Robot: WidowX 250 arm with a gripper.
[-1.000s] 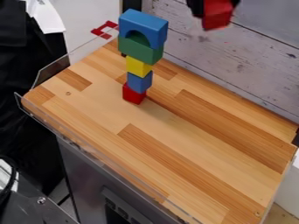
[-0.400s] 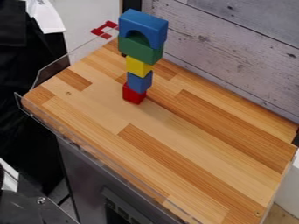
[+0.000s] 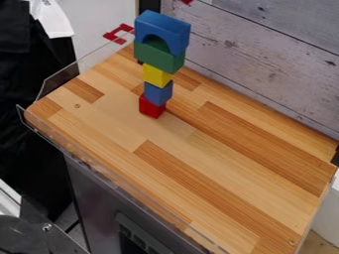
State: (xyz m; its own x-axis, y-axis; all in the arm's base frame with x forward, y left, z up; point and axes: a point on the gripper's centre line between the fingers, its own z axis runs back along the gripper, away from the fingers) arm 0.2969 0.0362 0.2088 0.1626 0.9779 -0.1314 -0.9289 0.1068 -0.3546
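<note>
Showing at the frame's top edge, a small red block corner (image 3: 187, 1) lies above and right of the blue arch block (image 3: 163, 21), whose long axis slants down rightward atop the upright tower (image 3: 157, 77), upper left on the wooden tabletop (image 3: 218, 163); whether the claw is open, closed or gripping cannot be told

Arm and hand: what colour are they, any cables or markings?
I cannot make those out. At the lower left is a dark grey plate with a silver screw head, beside a rounded dark part; whether they belong to the arm, I cannot tell.
</note>
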